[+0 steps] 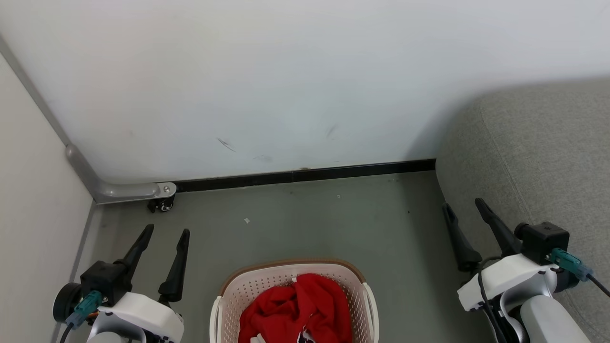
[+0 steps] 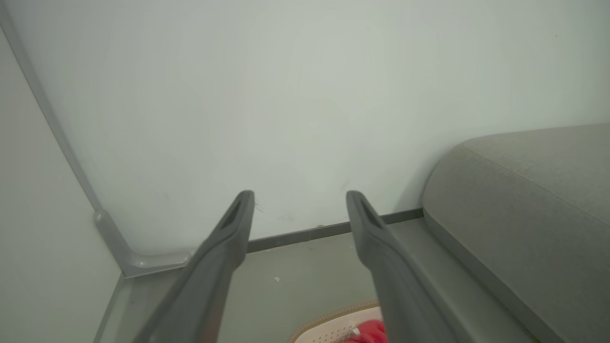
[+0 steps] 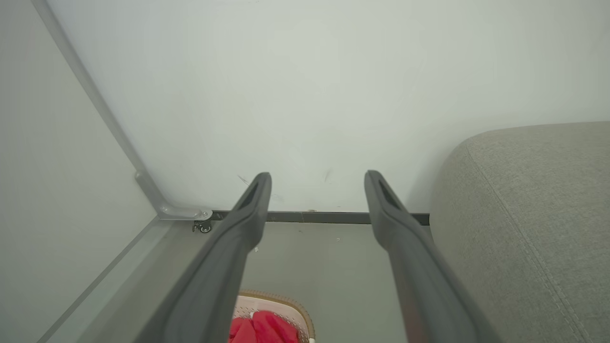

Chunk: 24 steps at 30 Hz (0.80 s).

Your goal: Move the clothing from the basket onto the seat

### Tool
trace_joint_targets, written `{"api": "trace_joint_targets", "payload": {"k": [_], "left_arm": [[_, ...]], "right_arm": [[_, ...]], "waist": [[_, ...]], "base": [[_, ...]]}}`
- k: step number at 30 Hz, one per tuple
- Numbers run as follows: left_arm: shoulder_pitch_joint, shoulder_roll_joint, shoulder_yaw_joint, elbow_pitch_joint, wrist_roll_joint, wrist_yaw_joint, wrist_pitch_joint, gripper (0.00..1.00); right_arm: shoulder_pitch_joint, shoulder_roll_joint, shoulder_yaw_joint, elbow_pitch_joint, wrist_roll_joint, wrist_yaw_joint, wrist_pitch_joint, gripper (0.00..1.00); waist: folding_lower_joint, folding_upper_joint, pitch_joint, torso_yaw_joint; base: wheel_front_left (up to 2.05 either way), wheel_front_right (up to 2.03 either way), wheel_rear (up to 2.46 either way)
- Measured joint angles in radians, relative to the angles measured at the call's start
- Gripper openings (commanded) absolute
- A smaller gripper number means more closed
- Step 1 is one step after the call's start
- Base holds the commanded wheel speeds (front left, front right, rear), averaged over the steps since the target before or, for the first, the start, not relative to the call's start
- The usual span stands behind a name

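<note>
Red clothing [image 1: 300, 305] heaped in the basket [image 1: 290, 263], both hands spread and empty.

Head view: the laundry basket stands on the grey floor [image 1: 310, 219] at the bottom edge, its rounded, brown-rimmed end toward the wall [image 1: 286, 85]. The frame cuts it off, so its long axis is unclear. The clothing lies crumpled inside, pointing no clear way. The left hand [image 1: 167, 230] and right hand [image 1: 462, 204] flank the basket, fingers wide apart and aimed at the wall. The grey seat [image 1: 538, 157] is close by the right hand. Left wrist view: spread fingers above the basket's rim and a scrap of red, seat on the right. Right wrist view: the seat's stitched seam runs toward the wall, with the basket lower left.
</note>
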Motion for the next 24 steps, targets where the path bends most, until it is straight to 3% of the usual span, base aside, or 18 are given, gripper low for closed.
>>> {"api": "trace_joint_targets", "payload": {"k": [24], "left_arm": [[-0.015, -0.027, -0.127, 0.124, -0.035, -0.009, 0.0, 1.0]], "right_arm": [[-0.065, 0.012, -0.052, -0.053, -0.018, 0.0, 0.0, 1.0]], "waist": [[-0.0001, 0.0, 0.078, -0.005]], "base": [[0.0, 0.0, 0.0]]}}
